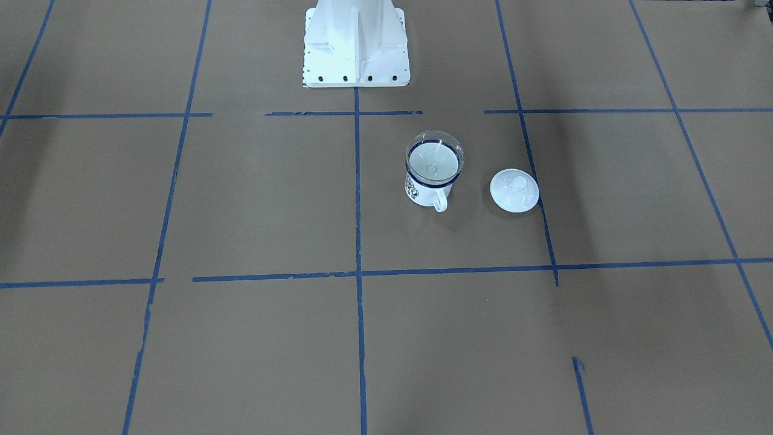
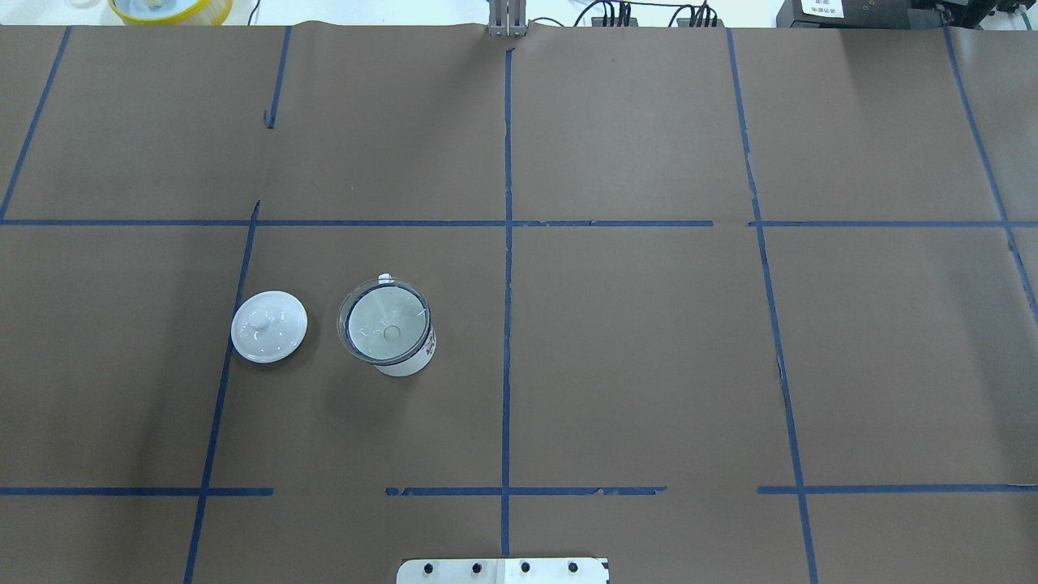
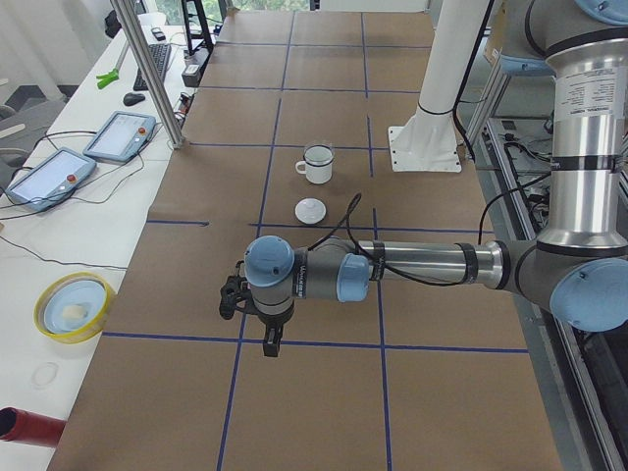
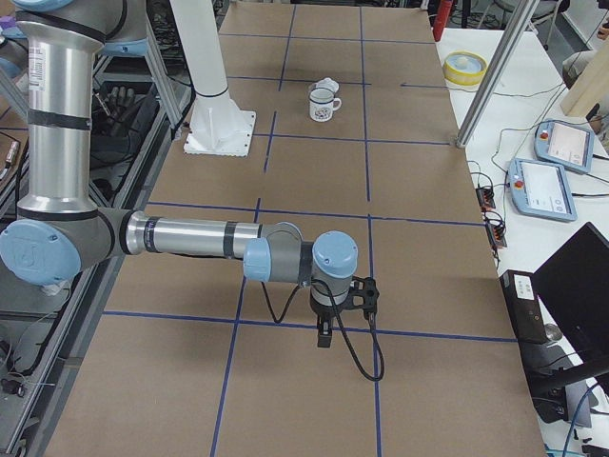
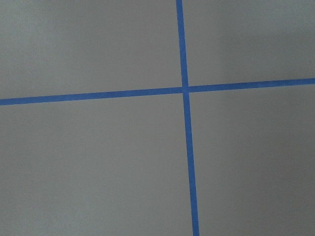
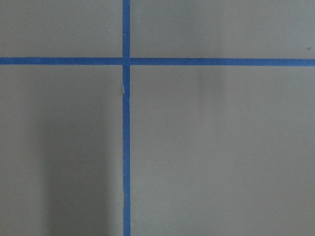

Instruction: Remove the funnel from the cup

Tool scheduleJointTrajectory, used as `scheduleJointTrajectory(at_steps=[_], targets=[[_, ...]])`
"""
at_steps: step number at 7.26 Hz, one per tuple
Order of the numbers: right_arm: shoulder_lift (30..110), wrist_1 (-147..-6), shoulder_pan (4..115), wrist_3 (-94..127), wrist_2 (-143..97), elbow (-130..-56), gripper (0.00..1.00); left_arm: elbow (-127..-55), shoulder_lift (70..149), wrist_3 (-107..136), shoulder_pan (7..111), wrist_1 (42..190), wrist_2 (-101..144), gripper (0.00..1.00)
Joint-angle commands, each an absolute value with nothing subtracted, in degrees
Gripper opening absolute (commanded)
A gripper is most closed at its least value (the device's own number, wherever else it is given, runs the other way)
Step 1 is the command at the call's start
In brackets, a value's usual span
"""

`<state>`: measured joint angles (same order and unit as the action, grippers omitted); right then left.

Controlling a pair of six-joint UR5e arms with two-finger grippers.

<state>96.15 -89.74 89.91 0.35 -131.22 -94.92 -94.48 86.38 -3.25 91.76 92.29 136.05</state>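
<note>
The white mug (image 1: 424,192) with a dark blue rim stands upright on the brown table, handle toward the operators' side. The clear funnel (image 1: 434,158) sits in its mouth; both also show in the overhead view, funnel (image 2: 383,322) in mug (image 2: 408,362). My left gripper (image 3: 271,343) shows only in the exterior left view, hanging over the table far from the mug (image 3: 317,165). My right gripper (image 4: 324,335) shows only in the exterior right view, far from the mug (image 4: 324,103). I cannot tell whether either is open or shut. Both wrist views show only paper and tape.
A white round knobbed lid (image 1: 514,190) lies on the table just beside the mug, also in the overhead view (image 2: 269,326). The white robot base (image 1: 355,45) stands behind the mug. Blue tape lines cross the brown paper. Tablets (image 3: 118,135) lie off the table's far edge.
</note>
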Motion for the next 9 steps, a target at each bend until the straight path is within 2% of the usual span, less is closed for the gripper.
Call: scheduleJointTrajectory(at_steps=[1,4,7,9], targets=[[96.2,-89.7,89.9,0.4,-131.2,-94.9,1.0,-94.7,86.1,-3.4,91.8,92.5,136.0,1.0],[96.2,-89.7,89.9,0.4,-131.2,-94.9,1.0,-95.3,86.7,-3.3,91.8,92.5,135.1,1.0],[96.2,-89.7,89.9,0.4,-131.2,-94.9,1.0,-96.6,91.1,-3.1,91.7,92.4,130.8,1.0],[96.2,-89.7,89.9,0.4,-131.2,-94.9,1.0,-103.3,93.2,-2.9,91.5,89.9,129.4,1.0]])
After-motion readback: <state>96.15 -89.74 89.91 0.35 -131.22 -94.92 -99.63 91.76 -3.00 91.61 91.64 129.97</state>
